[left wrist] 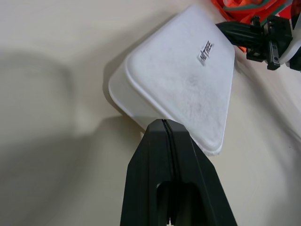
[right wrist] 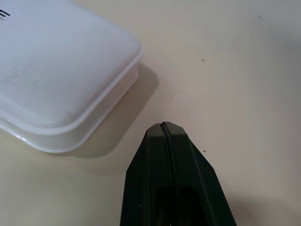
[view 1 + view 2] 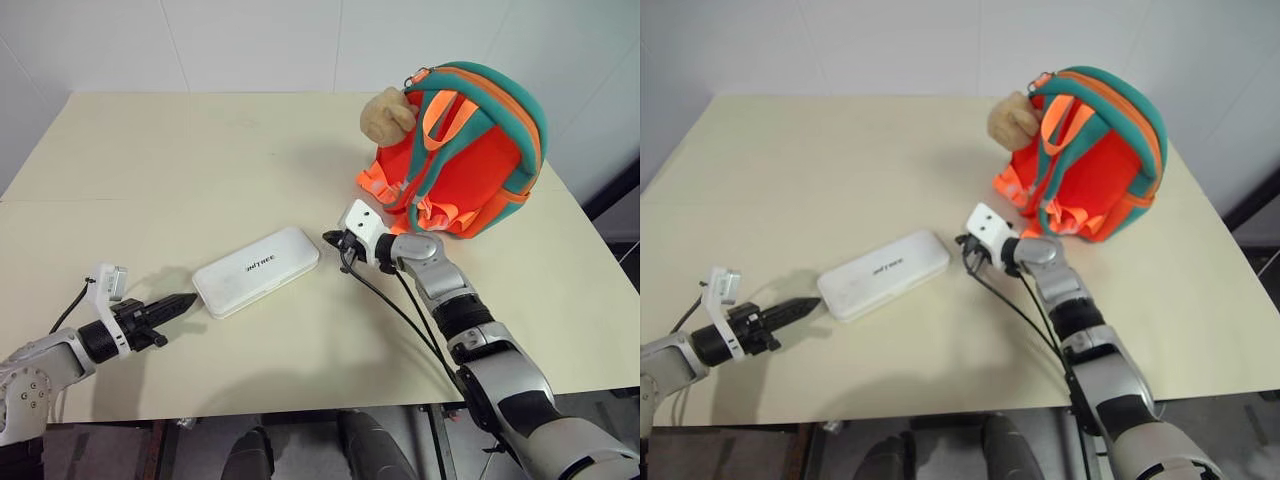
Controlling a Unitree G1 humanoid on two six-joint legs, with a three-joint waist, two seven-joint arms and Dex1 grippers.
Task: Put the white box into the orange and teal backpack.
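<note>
Between my grippers: box (image 3: pixel 256 271) flat on table (image 3: pixel 200 160), unheld. Left gripper (image 3: pixel 184 303) clenched at one end, right gripper (image 3: pixel 332 239) clenched at other, likely bracketing for two-sided squeeze. Backpack (image 3: pixel 470 160) beyond.

my head pair: high, looking forward and down over the counter (image 3: pixel 200 150). my wrist cameras: low, close, facing the white box (image 1: pixel 183 84) from opposite ends.

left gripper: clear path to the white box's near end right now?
Probably yes. The left gripper, fingers shut, sits just off the white box on bare table, nothing between them. It must open before it can grasp.
</note>
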